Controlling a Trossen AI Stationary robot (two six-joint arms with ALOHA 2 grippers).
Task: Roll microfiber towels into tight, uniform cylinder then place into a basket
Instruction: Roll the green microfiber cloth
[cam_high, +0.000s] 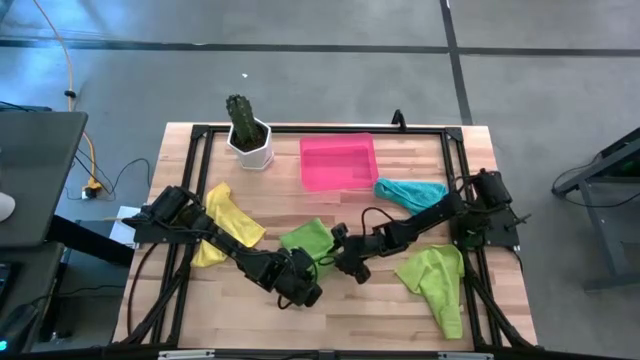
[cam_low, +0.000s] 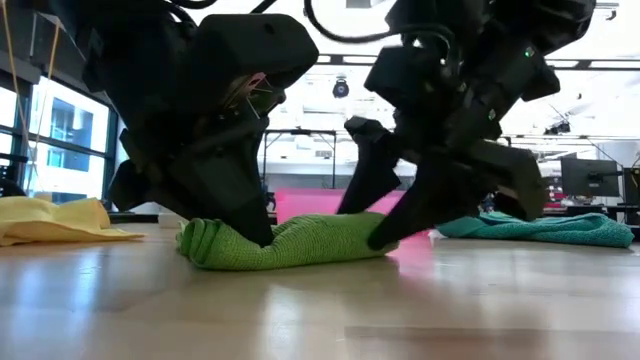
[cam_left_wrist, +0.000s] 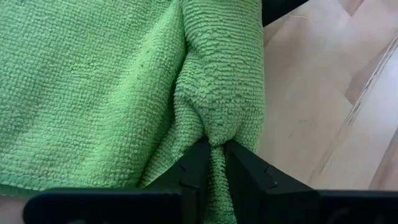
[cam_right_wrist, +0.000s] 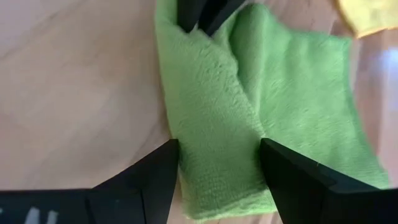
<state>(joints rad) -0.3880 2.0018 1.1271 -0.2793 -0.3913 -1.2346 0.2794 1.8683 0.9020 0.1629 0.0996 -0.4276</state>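
Observation:
A lime green microfiber towel (cam_high: 308, 238) lies mid-table, one edge turned over into a loose roll (cam_low: 290, 243). My left gripper (cam_left_wrist: 214, 146) is shut on one end of that roll. At the roll's other end my right gripper (cam_right_wrist: 217, 149) stands open, a finger on each side of it. A yellow towel (cam_high: 226, 222) lies to the left. A second lime green towel (cam_high: 436, 280) lies to the right, and a teal towel (cam_high: 410, 191) lies beside the pink basket (cam_high: 338, 162) at the far edge. My left gripper pinches a bunched fold at the roll's end (cam_left_wrist: 217, 127) between its two fingers, slanting down from the table's left. Several layers are gathered there. The towel stays on the table. My right gripper: its near fingertip (cam_low: 388, 236) is at the roll's end, but whether it touches cannot be told.
A white pot with a cactus (cam_high: 248, 138) stands at the far left, beside the basket. A black frame (cam_high: 455, 150) runs round the tabletop. Bare wood lies along the near edge in front of the towel.

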